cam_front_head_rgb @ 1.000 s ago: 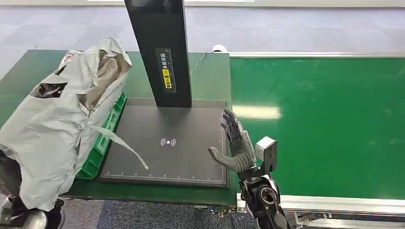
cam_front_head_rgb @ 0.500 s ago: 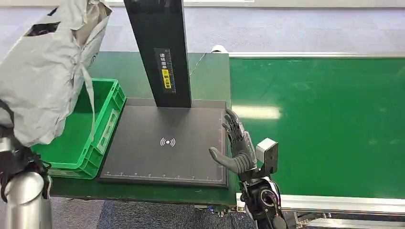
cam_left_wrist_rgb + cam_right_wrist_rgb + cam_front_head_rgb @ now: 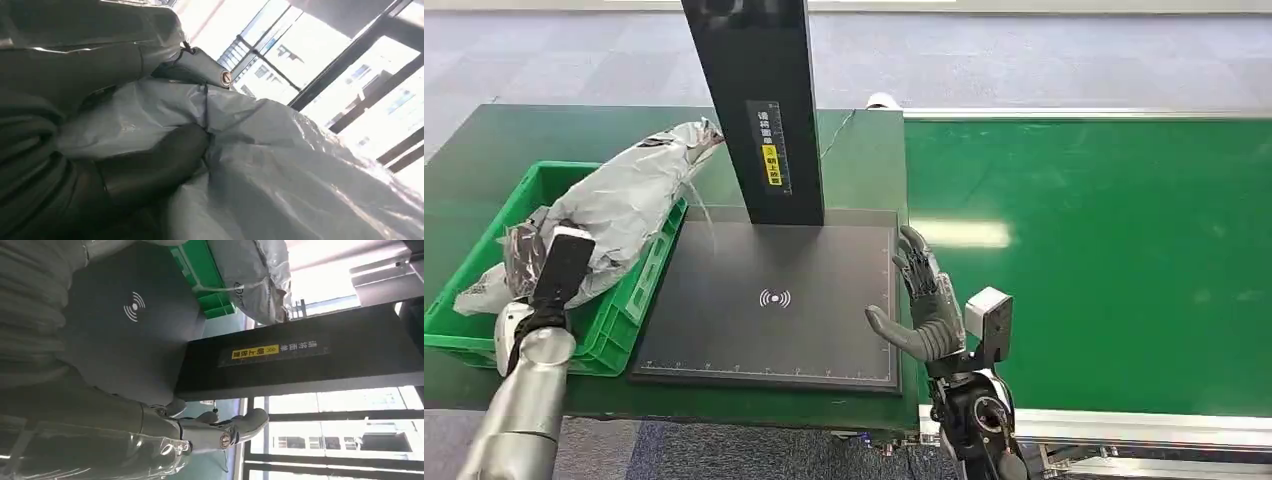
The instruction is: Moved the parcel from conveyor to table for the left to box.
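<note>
The parcel point(image 3: 629, 200), a crumpled grey plastic bag, lies slanted across the green box point(image 3: 459, 325) at the table's left, its far end sticking out over the box's rim toward the black post. My left hand point(image 3: 542, 268) grips the parcel's near end inside the box. In the left wrist view my thumb point(image 3: 150, 167) presses into the grey film of the parcel point(image 3: 300, 175). My right hand point(image 3: 924, 305) is open, fingers spread and upright, over the right edge of the black scanner pad point(image 3: 769, 300). The right wrist view shows its fingers point(image 3: 235, 430), with the parcel point(image 3: 250, 275) beyond the pad.
A black scanner post point(image 3: 759, 110) rises from the back of the pad, next to the parcel's far end. The green conveyor belt point(image 3: 1104, 260) runs along the right, bare, with a metal rail point(image 3: 1144, 428) at its near edge. The green table point(image 3: 484, 150) surrounds the box.
My left arm held the parcel up high at the left, then brought it down into the green box. My right hand has barely moved.
</note>
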You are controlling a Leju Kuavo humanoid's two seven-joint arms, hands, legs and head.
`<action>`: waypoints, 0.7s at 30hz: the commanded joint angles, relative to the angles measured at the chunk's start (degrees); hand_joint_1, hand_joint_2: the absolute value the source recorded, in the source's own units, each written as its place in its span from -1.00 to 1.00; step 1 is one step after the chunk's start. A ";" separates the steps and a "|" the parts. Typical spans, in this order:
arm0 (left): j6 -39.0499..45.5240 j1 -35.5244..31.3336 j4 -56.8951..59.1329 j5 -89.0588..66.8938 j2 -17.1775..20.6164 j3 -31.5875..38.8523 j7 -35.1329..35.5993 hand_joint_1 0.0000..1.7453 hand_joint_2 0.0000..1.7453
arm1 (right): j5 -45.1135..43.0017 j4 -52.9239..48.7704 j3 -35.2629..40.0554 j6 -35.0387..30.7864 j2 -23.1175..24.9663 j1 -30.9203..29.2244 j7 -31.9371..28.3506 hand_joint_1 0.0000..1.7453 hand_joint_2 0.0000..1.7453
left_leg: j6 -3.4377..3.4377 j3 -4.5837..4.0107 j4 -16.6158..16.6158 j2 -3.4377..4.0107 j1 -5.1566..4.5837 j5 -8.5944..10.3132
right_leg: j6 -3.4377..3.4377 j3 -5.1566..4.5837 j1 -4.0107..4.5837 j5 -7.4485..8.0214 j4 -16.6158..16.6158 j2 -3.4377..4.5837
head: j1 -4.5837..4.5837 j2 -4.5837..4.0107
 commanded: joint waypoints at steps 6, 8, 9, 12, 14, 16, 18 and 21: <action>0.50 1.09 7.70 2.24 2.16 1.24 0.36 1.00 1.00 | -0.38 0.26 -0.61 -0.29 -1.39 -0.16 0.64 -1.00 1.00 | 0.03 0.04 -0.05 -0.03 -0.02 0.02 | 0.01 0.06 -0.02 0.00 -0.04 -0.05 | 0.04 0.00; 0.74 3.47 5.39 3.75 2.38 2.83 0.43 1.00 1.00 | -0.57 0.24 -0.25 -0.23 -1.64 0.24 0.52 -1.00 1.00 | 0.04 0.06 -0.07 -0.01 -0.01 0.02 | 0.02 0.09 0.00 0.01 -0.07 -0.03 | 0.04 0.00; 0.32 4.88 3.73 4.49 2.65 3.59 0.33 1.00 1.00 | -0.71 0.38 -0.05 -0.17 -1.86 0.38 0.36 -1.00 1.00 | 0.04 0.09 -0.08 0.05 -0.03 0.00 | 0.02 0.08 -0.03 0.01 -0.06 0.04 | 0.04 0.00; -0.37 6.13 1.48 5.14 2.97 4.71 0.46 1.00 1.00 | -0.81 1.16 0.27 -0.20 -2.06 -0.17 0.28 -1.00 1.00 | 0.03 0.11 -0.09 0.14 -0.02 -0.03 | 0.01 0.10 -0.02 0.01 -0.07 0.14 | 0.04 0.00; -0.94 6.19 0.17 5.72 2.70 5.52 0.76 1.00 1.00 | -0.90 1.49 0.33 -0.34 -2.11 -0.52 0.19 -1.00 1.00 | 0.02 0.04 -0.05 0.10 0.02 -0.03 | 0.00 0.05 0.02 0.01 -0.06 0.10 | 0.07 0.00; -0.92 6.51 -1.24 6.48 2.42 6.40 1.11 1.00 1.00 | -0.90 1.47 0.29 -0.54 -2.09 -0.44 0.19 -1.00 1.00 | 0.03 0.01 -0.06 0.02 0.01 0.00 | 0.01 0.02 0.02 0.00 -0.07 0.02 | 0.02 0.00; -0.99 6.71 -1.78 6.56 2.46 6.48 1.15 1.00 1.00 | -0.91 1.41 0.28 -0.57 -2.09 -0.33 0.17 -1.00 1.00 | 0.02 -0.04 -0.03 0.03 0.00 0.00 | 0.01 -0.02 0.00 -0.01 -0.03 0.02 | 0.02 0.00; -0.99 6.71 -1.78 6.56 2.46 6.48 1.15 1.00 1.00 | -0.91 1.41 0.28 -0.57 -2.09 -0.33 0.17 -1.00 1.00 | 0.03 -0.05 -0.03 0.05 0.01 -0.01 | 0.01 -0.02 0.01 0.00 -0.04 0.05 | 0.04 0.00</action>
